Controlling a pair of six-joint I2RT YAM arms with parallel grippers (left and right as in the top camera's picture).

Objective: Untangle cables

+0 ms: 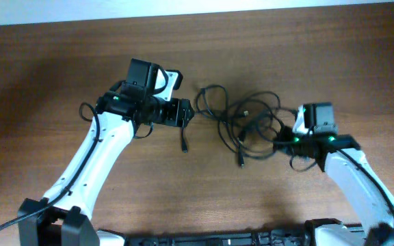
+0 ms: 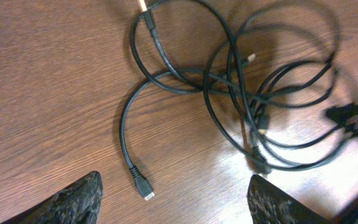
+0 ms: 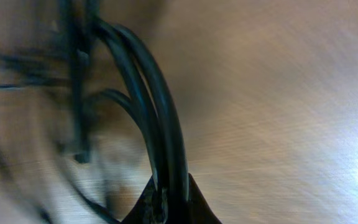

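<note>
Thin, limp black cables point(image 1: 241, 119), light and floppy, tangled on brown wooden worktop point(image 1: 46, 68). Right gripper point(image 3: 169, 202) clenched on several strands. Left gripper point(image 2: 174, 183) released. Free plug end point(image 2: 143, 188) looks the easiest hold.

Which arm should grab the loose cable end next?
Probably left. The left pincer is open and close to the loose plug, while the right pincer is shut on strands of the cables, so it is busy holding them.

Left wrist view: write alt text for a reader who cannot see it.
Several thin black cables lie in a loose tangle on a brown wooden table. One plug end trails toward the open left gripper, whose dark fingers frame the bottom edge.
</note>
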